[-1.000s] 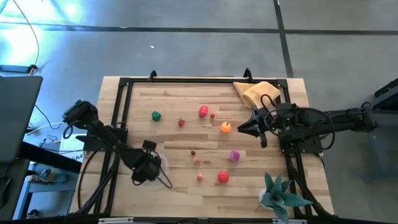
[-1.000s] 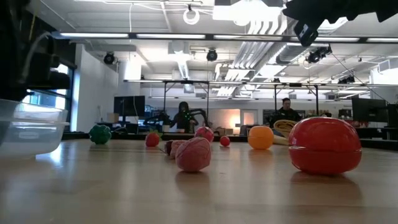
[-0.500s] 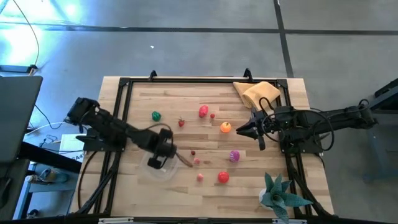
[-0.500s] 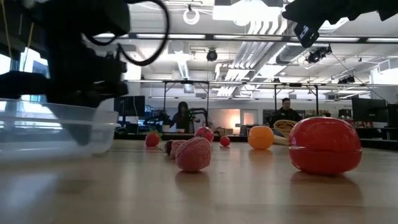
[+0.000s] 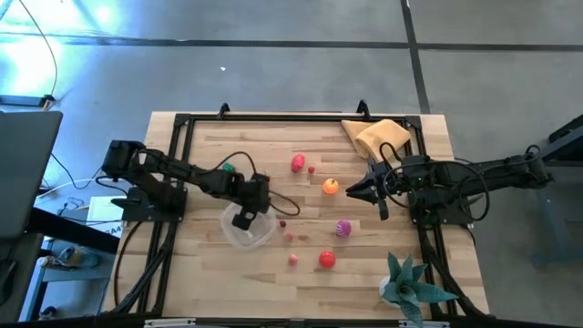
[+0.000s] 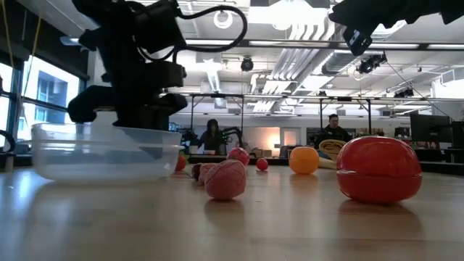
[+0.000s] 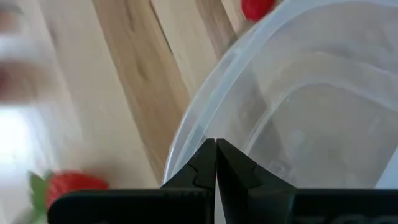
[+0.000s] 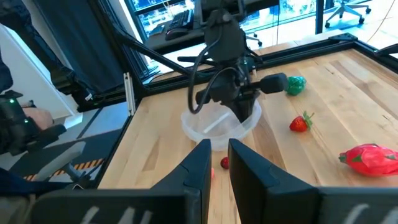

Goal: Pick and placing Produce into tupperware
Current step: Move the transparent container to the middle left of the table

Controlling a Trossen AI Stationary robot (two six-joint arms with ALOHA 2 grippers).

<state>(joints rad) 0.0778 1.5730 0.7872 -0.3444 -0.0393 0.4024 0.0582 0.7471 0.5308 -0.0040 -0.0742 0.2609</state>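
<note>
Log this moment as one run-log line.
left gripper: shut on tupperware rim | right gripper: hovering near orange produce, holding nothing | tupperware: empty

Tan cloth (image 5: 375, 136) at table's far right corner, teal spiky plant (image 5: 410, 282) near-right edge.

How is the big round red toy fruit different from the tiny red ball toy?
The big round red toy fruit is much larger than the tiny red ball toy. The big one lies nearer the front, the tiny one farther back. Both are red and outside the clear plastic container.
</note>
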